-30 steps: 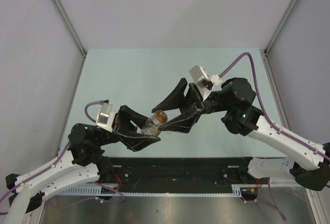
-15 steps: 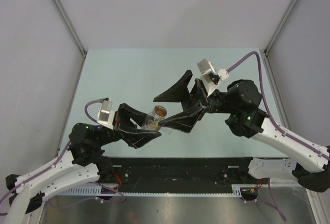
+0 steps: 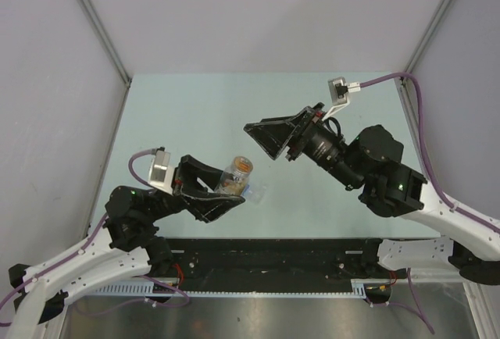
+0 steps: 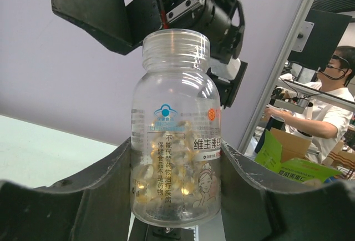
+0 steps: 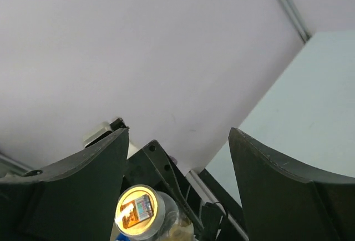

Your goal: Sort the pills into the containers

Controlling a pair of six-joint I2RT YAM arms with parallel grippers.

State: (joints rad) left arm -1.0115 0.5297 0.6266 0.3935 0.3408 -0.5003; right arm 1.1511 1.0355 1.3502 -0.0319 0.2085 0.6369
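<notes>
Pill jar (image 4: pixel 176 141) upright, gripped in left tool (image 4: pixel 176 155), right tool (image 5: pixel 178 135) wide open, apart

Pale green table (image 3: pixel 195 112), grey walls (image 3: pixel 258 11), a person (image 4: pixel 326 108) in the background (headset on), green carton (image 4: pixel 297 170) beside them

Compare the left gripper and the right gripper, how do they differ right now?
The left gripper clamps the capped jar; the right gripper is open and empty. The left gripper sits by the near edge of the table; the right gripper is farther out over it. Both are black.
</notes>
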